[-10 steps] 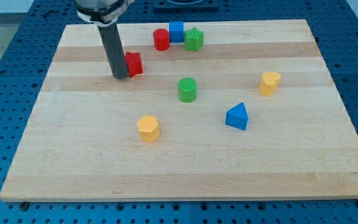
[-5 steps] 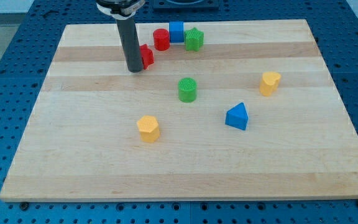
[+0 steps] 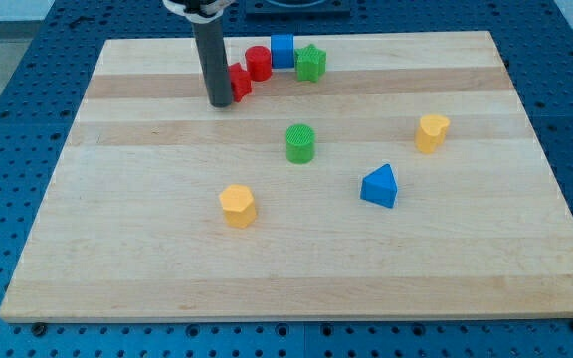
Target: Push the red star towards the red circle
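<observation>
Camera view: red star (image 3: 239, 80) nearly at the red circle (image 3: 258, 63)

No jaws on this end effector, just a rod. My tip (image 3: 221, 102) touches the star's lower-left side, top-left of the surface (image 3: 147, 249). Looks like the closing push; I'd nudge a bit more up and to the view's right.

A blue cube (image 3: 283, 50) and a green star (image 3: 311, 63) sit touching near the wooden board's (image 3: 485, 268) top edge. A green cylinder (image 3: 300, 143) stands mid-board, a blue triangular block (image 3: 380, 187) lower right of it, one yellow block (image 3: 432, 132) towards the right edge, another yellow block (image 3: 238, 206) (shape unclear) left of centre.
</observation>
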Controlling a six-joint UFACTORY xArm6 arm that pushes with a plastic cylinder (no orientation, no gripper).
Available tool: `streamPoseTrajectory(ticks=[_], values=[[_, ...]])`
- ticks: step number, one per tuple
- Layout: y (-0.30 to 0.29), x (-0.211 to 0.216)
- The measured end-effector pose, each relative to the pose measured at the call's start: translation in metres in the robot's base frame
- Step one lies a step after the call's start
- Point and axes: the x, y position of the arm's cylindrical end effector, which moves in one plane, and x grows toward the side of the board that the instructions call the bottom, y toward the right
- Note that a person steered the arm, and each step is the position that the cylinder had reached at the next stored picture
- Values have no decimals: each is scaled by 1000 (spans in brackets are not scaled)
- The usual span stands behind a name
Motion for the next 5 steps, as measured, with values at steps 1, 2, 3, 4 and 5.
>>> streamPoseTrajectory(ticks=[1, 2, 3, 4, 5], values=[[-25, 0], [-33, -7], [-32, -12], [-27, -15], [-13, -17]])
